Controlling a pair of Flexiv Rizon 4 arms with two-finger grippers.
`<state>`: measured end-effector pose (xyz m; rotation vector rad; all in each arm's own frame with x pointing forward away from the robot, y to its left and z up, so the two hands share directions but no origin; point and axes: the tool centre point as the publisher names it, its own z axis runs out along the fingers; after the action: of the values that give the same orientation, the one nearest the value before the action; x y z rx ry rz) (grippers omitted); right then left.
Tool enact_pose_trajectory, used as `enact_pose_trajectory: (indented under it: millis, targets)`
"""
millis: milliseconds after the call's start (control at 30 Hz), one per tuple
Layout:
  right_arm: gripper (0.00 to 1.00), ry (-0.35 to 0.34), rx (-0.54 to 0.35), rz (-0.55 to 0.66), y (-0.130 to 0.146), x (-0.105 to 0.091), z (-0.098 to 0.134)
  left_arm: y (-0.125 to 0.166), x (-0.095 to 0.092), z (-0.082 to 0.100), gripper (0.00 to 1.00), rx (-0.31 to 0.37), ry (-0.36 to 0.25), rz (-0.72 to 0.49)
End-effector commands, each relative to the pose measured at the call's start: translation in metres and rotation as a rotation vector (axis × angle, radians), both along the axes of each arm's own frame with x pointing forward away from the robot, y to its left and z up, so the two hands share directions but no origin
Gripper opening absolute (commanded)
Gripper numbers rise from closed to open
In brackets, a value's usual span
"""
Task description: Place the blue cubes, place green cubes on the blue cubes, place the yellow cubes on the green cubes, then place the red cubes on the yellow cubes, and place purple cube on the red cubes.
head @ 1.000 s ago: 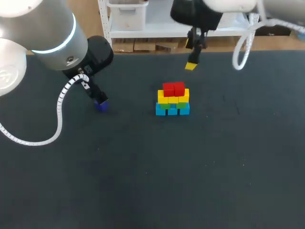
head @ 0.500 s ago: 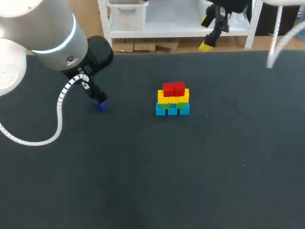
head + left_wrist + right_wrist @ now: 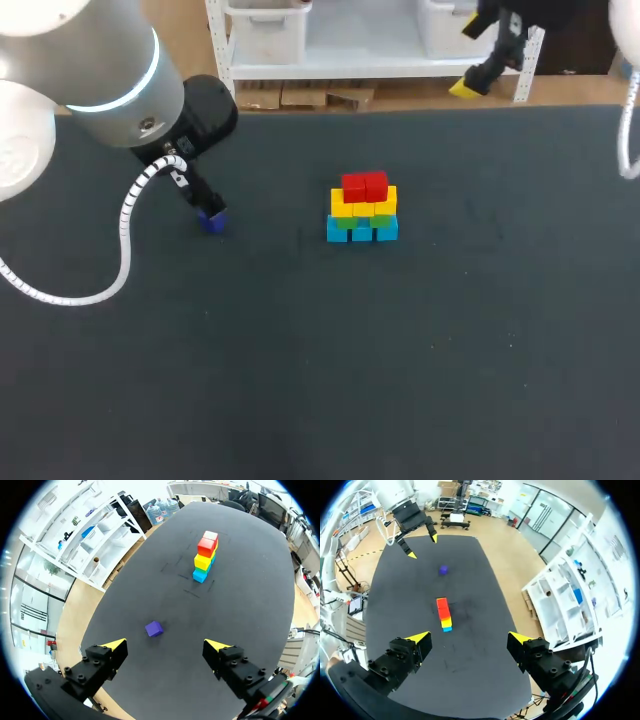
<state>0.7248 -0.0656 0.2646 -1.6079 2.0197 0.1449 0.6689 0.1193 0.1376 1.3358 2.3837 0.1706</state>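
A stack of cubes (image 3: 362, 208) stands mid-table: blue cubes (image 3: 362, 231) at the bottom, then green (image 3: 360, 222), yellow (image 3: 363, 205) and two red cubes (image 3: 364, 186) on top. A single purple cube (image 3: 211, 221) lies on the mat to its left. My left gripper (image 3: 203, 207) hangs over that cube. In the left wrist view the purple cube (image 3: 154, 628) lies ahead of the open left gripper (image 3: 166, 646), apart from both fingers, with the stack (image 3: 205, 557) farther off. My right gripper (image 3: 469, 639) is open and empty, high at the far right edge (image 3: 480, 70).
The dark mat (image 3: 320, 380) covers the whole table, with bare room in front of and to the right of the stack. In the right wrist view the stack (image 3: 443, 614) and purple cube (image 3: 443, 570) lie far below, with my left gripper (image 3: 417, 535) beyond them.
My right gripper has risen and swung right, from just behind the stack to the table's far right edge. The left arm, the purple cube and the stack have not moved.
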Motion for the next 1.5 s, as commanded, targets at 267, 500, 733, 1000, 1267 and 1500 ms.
enact_pose_trajectory:
  millis: [267, 500, 733, 1000, 1267, 1500]
  targets:
    - [1.00, -0.174, 0.009, -0.166, -0.043, -0.010, -0.001, 0.002, 0.000, 0.000, 1.00, -0.002, 0.001, -0.004]
    - [1.00, -0.175, 0.022, -0.215, -0.059, -0.010, -0.007, 0.002, 0.000, 0.000, 1.00, -0.002, 0.001, -0.004]
    - [1.00, -0.178, 0.029, -0.258, -0.072, -0.011, -0.009, 0.002, 0.000, 0.000, 1.00, -0.002, 0.001, -0.004]
    - [1.00, -0.181, 0.049, -0.291, -0.083, -0.013, -0.012, 0.002, 0.000, 0.000, 1.00, -0.002, 0.001, -0.004]
    - [1.00, -0.183, 0.101, -0.290, -0.084, -0.013, -0.014, 0.002, 0.000, 0.000, 1.00, -0.002, 0.001, -0.004]
    - [1.00, -0.183, 0.101, -0.290, -0.084, -0.013, -0.014, 0.002, 0.000, 0.000, 1.00, -0.002, 0.001, -0.004]
